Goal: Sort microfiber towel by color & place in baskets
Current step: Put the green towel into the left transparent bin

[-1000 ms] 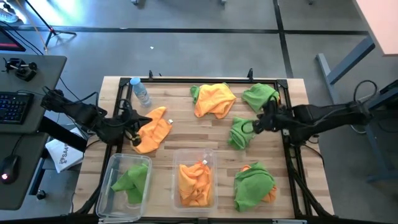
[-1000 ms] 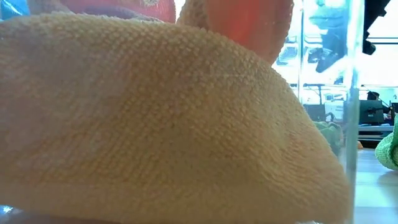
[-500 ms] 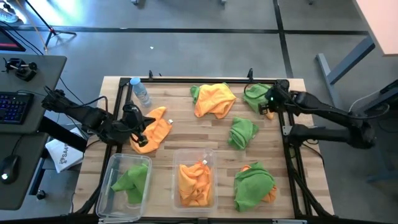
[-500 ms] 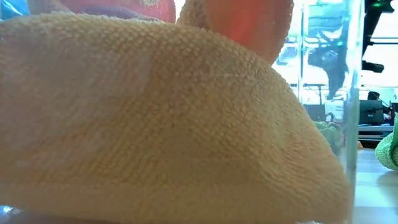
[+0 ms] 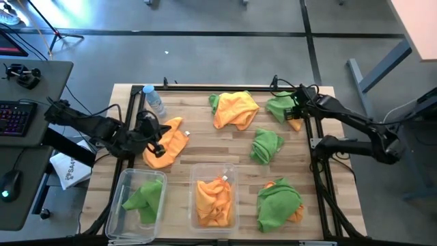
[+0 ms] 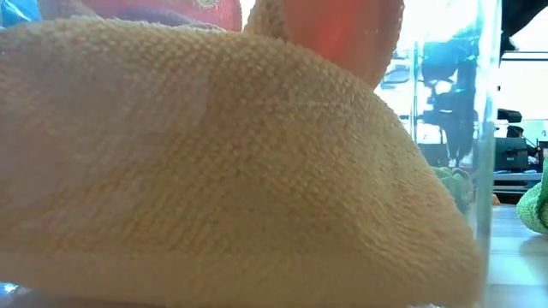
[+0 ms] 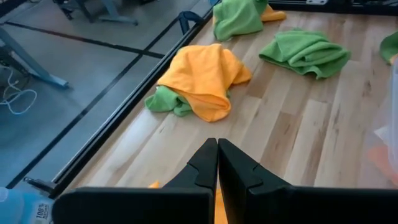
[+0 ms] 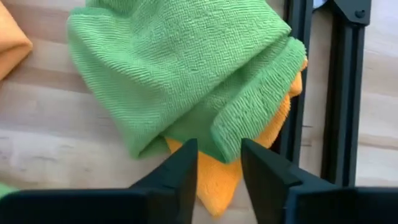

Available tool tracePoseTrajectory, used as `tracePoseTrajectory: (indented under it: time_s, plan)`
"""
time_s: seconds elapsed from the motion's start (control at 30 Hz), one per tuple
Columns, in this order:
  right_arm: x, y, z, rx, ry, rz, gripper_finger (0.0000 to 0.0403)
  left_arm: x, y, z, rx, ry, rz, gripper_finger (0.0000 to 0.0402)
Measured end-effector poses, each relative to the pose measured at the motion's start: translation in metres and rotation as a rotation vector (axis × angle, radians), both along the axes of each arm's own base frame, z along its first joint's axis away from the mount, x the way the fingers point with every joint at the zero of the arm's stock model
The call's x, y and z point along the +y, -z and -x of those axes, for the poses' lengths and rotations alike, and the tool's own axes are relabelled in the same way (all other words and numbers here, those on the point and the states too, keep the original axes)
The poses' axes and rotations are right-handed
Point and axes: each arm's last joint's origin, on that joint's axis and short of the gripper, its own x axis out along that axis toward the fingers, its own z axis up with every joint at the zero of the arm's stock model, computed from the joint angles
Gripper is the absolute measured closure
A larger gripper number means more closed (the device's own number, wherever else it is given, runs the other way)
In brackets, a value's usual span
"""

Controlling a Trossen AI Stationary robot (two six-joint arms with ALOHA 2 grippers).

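Observation:
My left gripper (image 5: 151,140) (image 7: 217,142) is shut and empty over an orange microfiber towel (image 5: 169,145) at the table's left, above the baskets. My right gripper (image 5: 295,115) (image 8: 217,149) stands open over a green towel (image 8: 180,68) that lies on an orange one (image 8: 217,180) at the far right corner; its fingers flank the green edge, and no touch shows. One clear basket (image 5: 123,181) holds a green towel (image 5: 145,199). The other basket (image 5: 235,171) holds orange towels (image 5: 213,199), which fill the low view (image 6: 223,162). The orange towel lies on the table below the shut fingers; a sliver of orange (image 7: 216,206) shows between them. The fingers slant downward from the table's left.
An orange towel over a green one (image 5: 235,109) lies at the far middle. A green towel (image 5: 266,145) lies right of centre, and a green over an orange (image 5: 280,201) at the near right. A water bottle (image 5: 155,101) lies at the far left. A black frame rail (image 5: 317,157) edges the table.
My right gripper has swung from the green towel right of centre toward the table's far right corner and has come down over the green-on-orange pile there. The green towel right of centre stays lying on the table.

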Motion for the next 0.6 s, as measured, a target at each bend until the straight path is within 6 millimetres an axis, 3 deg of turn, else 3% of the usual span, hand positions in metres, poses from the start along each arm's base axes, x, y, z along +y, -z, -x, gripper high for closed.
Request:
tracePoseTrajectory:
  time_s: [0.27,0.47,0.6]
  plan:
    - [-0.009,0.016,-0.005,0.128,0.039,-0.032,0.0227,0.002,0.0,-0.001,-0.016,-0.02,0.056,0.0402]
    - [-0.018,0.026,-0.012,0.152,0.021,-0.032,0.0228,0.002,0.0,-0.001,-0.016,-0.019,0.056,0.0401]
    - [-0.02,0.03,-0.014,0.16,0.022,-0.052,0.0249,0.002,0.0,-0.001,-0.016,-0.019,0.057,0.0402]
